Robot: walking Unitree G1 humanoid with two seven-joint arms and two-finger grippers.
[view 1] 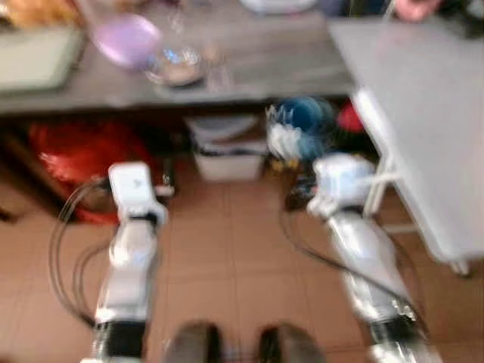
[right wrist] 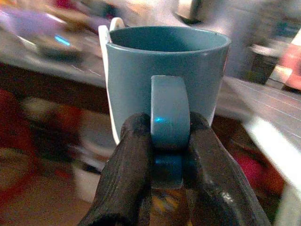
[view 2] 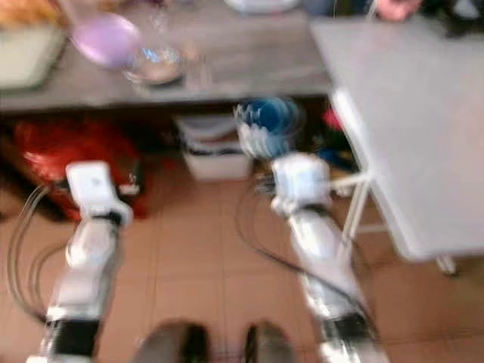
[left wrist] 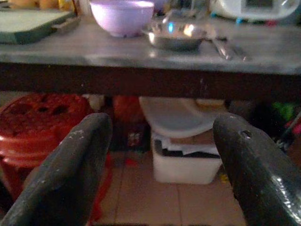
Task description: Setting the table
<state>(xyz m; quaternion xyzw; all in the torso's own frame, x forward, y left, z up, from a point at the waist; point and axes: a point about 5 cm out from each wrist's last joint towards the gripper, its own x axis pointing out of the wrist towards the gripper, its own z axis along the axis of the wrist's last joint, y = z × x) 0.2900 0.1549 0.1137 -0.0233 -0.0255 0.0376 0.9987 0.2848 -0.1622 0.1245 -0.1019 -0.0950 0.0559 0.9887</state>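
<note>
The robot stands on a tan tiled floor [view 1: 227, 249], facing a long grey counter [view 1: 249, 76] whose front edge runs across the view ahead of both arms. To the robot's right a white table [view 1: 423, 113] juts toward it, its near corner and thin white legs close beside the right arm. Open floor lies between the two arms and down to the robot's feet [view 1: 234, 344].

Under the counter sit a red stool [left wrist: 37, 127] on the left and a white bin [left wrist: 186, 162] in the middle. Both are set back from the arms.

On the counter, toward the left, a lilac bowl [left wrist: 121, 16] stands just beside a metal bowl [left wrist: 176, 36], and a green board [left wrist: 28, 26] lies farther left, near that end. At the white table's far edge a pink object [view 1: 416, 7] shows.

The left gripper [left wrist: 160, 165] points at the counter's front edge, below the bowls. Its two fingers are spread wide apart and touch nothing.

The right gripper [right wrist: 169, 146] is clenched on the handle of a blue mug [right wrist: 164, 70], one finger pressed to each side. The mug is upright, its mouth up, held in the air before the counter and near the white table's corner. The head views are blurred.
</note>
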